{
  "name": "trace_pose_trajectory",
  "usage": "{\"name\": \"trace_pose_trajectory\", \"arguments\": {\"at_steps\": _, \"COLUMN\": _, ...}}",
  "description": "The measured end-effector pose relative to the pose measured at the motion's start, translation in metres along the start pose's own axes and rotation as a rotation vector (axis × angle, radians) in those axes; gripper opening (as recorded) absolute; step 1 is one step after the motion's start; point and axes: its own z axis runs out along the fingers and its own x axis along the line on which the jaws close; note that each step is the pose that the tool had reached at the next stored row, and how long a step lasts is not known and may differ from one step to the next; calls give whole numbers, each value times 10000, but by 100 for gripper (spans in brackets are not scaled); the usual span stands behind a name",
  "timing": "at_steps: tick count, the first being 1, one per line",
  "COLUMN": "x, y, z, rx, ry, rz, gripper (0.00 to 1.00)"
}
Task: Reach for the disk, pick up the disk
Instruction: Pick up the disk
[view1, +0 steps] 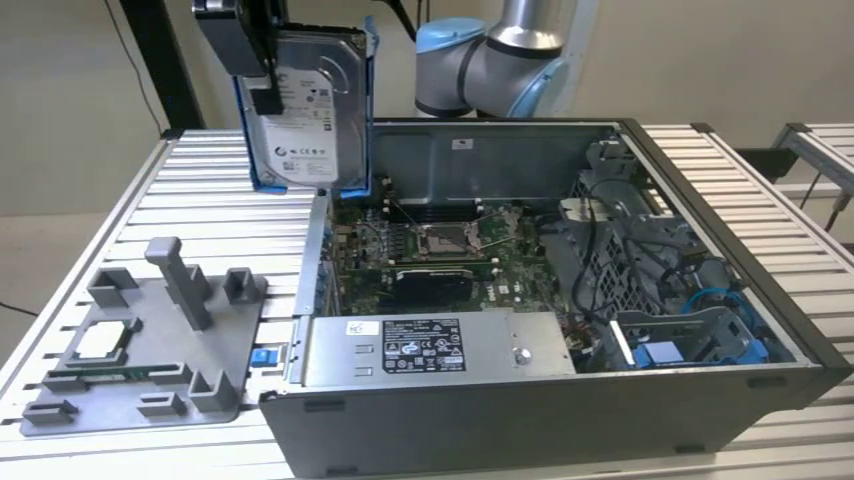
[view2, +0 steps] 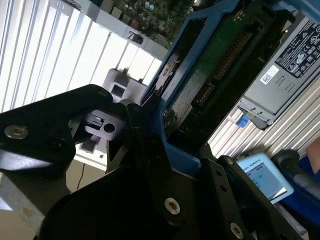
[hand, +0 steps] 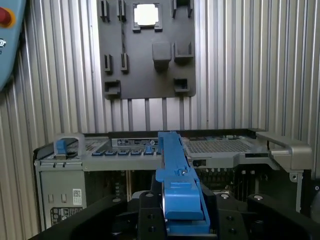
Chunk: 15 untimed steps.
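The disk (view1: 314, 120) hangs upright in the air above the table's far part, at the exterior view's upper left, beside the open computer case. Its white label faces the camera and blue rails run down its long sides. My gripper (view1: 274, 85) comes down from above and is shut on the disk's upper part. In the second wrist view the disk's green circuit-board side (view2: 210, 70) and blue rail run away from the gripper (view2: 155, 125), whose black fingers (view2: 145, 135) clamp it. The first wrist view has the disk's blue rail (hand: 175, 170) edge-on, rising out of the gripper (hand: 182, 212).
The open computer case (view1: 721, 300) sits mid-table with its motherboard and a grey power supply (view1: 427, 345) exposed. A grey fixture with upright posts (view1: 147, 340) lies at the exterior view's lower left, holding a small square chip (view1: 100, 343). A handheld control unit (view2: 262, 175) lies nearby.
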Motion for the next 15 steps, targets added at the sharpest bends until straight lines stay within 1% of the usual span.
{"name": "trace_pose_trajectory", "arguments": {"at_steps": 15, "x": 183, "y": -515, "z": 33, "rx": -1, "ry": 2, "rz": 0, "gripper": 0}}
